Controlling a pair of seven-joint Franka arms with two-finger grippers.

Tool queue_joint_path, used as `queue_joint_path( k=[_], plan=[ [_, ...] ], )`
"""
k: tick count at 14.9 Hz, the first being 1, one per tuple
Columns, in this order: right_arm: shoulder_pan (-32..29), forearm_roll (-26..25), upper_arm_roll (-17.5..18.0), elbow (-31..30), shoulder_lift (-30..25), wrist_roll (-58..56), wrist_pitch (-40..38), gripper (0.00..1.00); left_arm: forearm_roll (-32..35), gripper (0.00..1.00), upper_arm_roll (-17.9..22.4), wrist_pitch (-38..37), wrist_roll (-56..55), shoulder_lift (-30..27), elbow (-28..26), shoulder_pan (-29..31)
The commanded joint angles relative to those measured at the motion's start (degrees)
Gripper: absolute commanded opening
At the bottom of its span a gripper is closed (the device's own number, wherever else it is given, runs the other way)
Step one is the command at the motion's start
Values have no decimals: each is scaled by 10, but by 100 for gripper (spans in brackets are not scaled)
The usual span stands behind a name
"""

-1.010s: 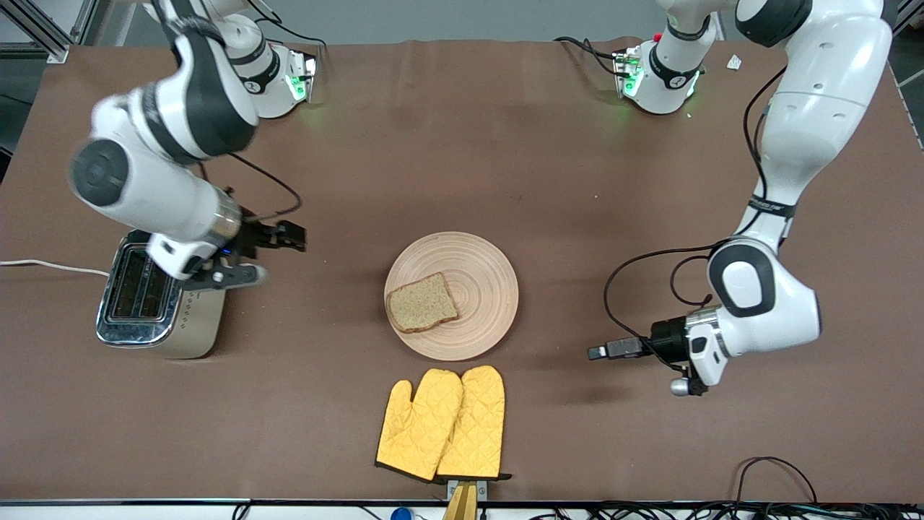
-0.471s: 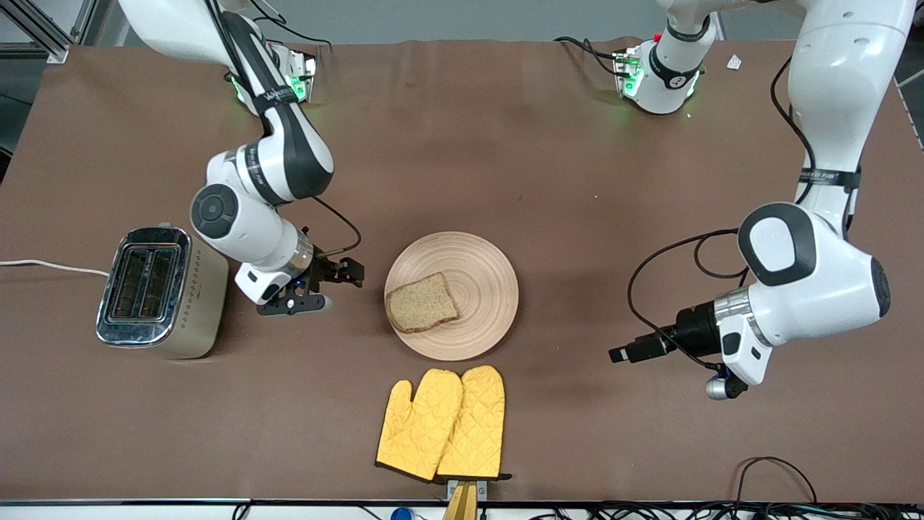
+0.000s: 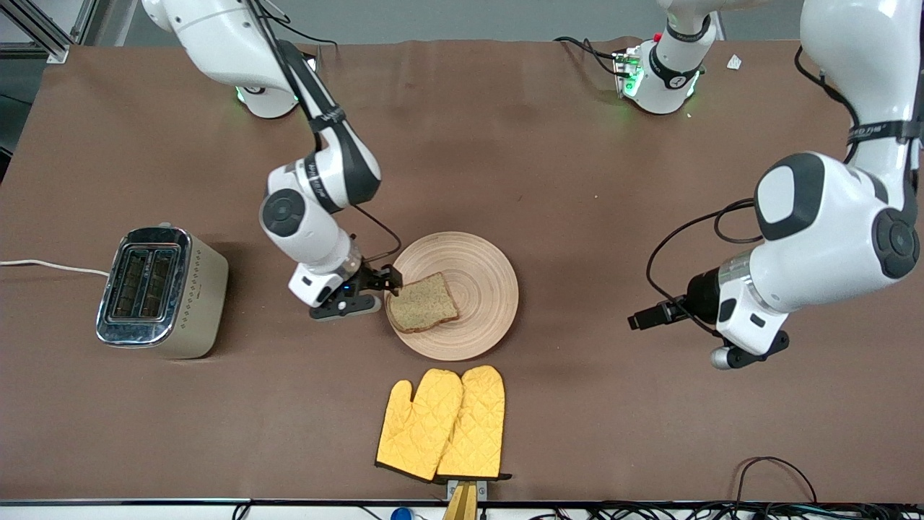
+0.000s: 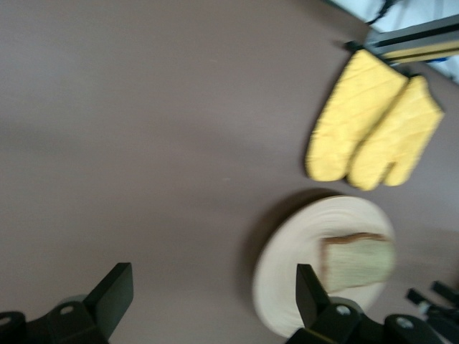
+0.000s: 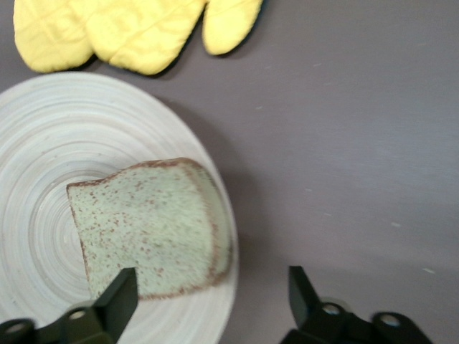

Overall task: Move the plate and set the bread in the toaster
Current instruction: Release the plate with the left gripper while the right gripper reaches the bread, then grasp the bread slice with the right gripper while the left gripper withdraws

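Observation:
The pale wooden plate [image 3: 485, 289] lies mid-table with the brown bread slice [image 3: 422, 303] on its half toward the right arm's end. My right gripper [image 3: 390, 280] is open and low at the plate's rim beside the bread. In the right wrist view [image 5: 211, 297] one finger [image 5: 120, 292] is over the bread [image 5: 150, 229] and the other over bare table beside the plate [image 5: 64, 136]. My left gripper [image 3: 638, 321] is open and empty above bare table toward the left arm's end, apart from the plate [image 4: 287, 272]. The cream toaster [image 3: 160, 292] stands toward the right arm's end.
A pair of yellow oven mitts [image 3: 444, 422] lies nearer the front camera than the plate, at the table's front edge; it also shows in the left wrist view [image 4: 373, 129]. The toaster's white cord [image 3: 43, 266] runs off the table's end.
My right arm has swung from over the toaster across the table to the plate's rim by the bread. My left arm has drawn a little away from the plate.

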Motion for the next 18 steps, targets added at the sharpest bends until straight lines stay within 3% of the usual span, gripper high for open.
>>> queue_joint_path(
  k=[1,3,6,10,16,18],
  plan=[
    [11,3,-6,20,22,-5,10,77,62,100,1,-37,-6,-41,-9,1],
    [11,0,-6,21,22,-22,9,61,89,100,2,-52,-3,-59,-9,3],
    [11,-1,-6,20,25,-30,11,48,142,100,3,-69,3,-76,-8,5],
    [14,-12,-7,17,39,-31,30,47,192,100,7,-72,18,-97,-8,7],
    [18,-13,-6,16,55,-30,50,46,196,100,8,-128,87,-153,-8,35],
    [19,-13,-6,16,55,-31,50,40,187,100,7,-146,126,-173,-9,52]
  ],
)
